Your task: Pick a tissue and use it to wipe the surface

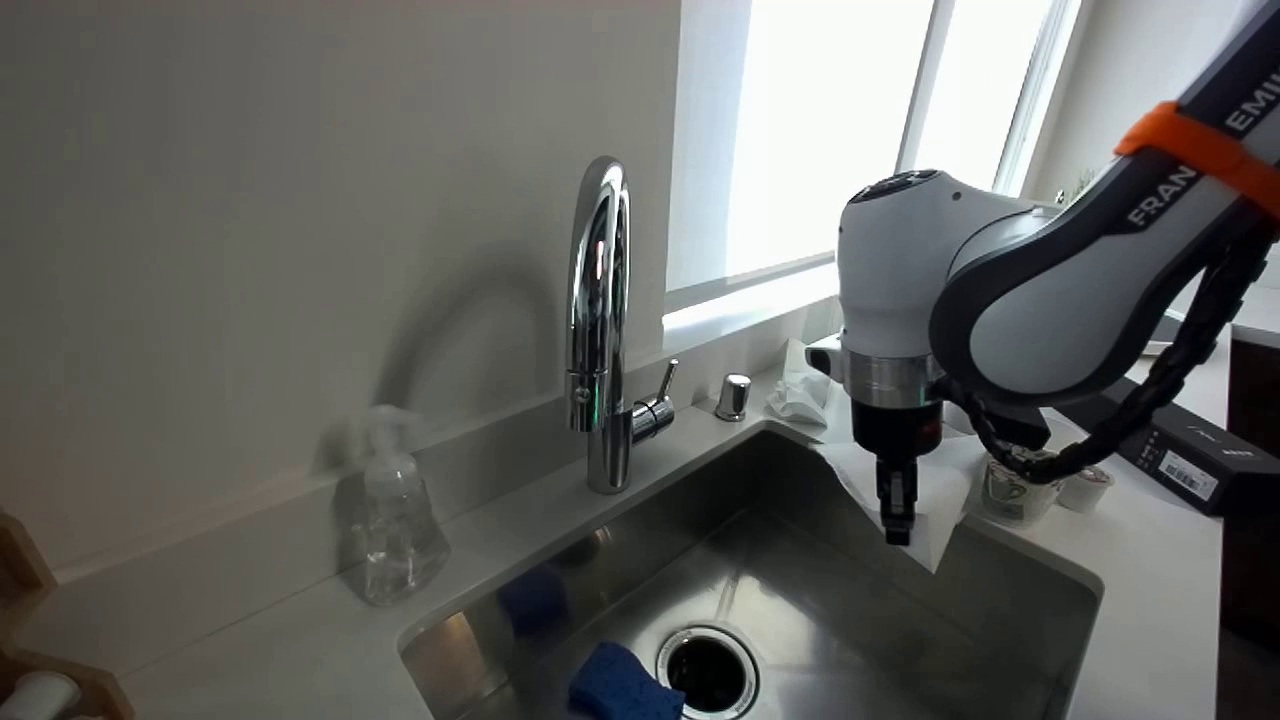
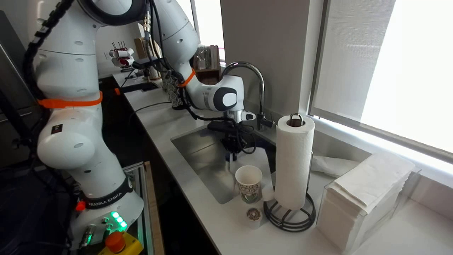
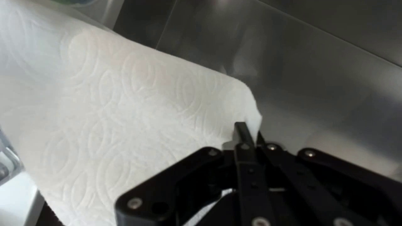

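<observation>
While the hand (image 3: 251, 134) pinches 1 edge, the tissue (image 3: 125, 128) hangs beside it

The tissue (image 3: 125, 125), cropped and partly covered
The wrist view's left and bottom edges crop it, the bottom edge also the gripper (image 3: 250, 133); in an exterior view the cup (image 2: 248, 184) hides some of it. In an exterior view the bottom edge cuts the sponge (image 1: 620, 685); print on the box (image 1: 1175, 440) is too small to read.
</observation>
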Controlling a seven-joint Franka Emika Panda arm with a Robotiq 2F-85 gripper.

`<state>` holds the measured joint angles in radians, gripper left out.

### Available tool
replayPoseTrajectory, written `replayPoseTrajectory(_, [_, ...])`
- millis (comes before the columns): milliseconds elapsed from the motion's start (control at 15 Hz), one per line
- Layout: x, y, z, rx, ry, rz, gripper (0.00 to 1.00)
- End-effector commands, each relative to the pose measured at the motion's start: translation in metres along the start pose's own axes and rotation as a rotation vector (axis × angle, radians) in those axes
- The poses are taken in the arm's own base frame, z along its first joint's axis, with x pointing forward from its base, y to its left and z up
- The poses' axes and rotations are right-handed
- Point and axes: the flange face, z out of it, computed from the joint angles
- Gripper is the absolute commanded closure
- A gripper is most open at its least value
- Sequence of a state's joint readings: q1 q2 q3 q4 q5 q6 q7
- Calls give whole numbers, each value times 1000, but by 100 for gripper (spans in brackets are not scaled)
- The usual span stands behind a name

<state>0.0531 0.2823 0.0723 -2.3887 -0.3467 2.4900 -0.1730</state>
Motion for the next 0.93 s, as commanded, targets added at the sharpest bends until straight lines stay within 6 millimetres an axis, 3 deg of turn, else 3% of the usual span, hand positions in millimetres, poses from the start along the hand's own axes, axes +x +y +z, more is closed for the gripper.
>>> replayPoseTrajectory(0, [7,1,4,-8,65,-51,100])
replayPoseTrajectory(867, [20,-2,-10,-54,262,-163,100])
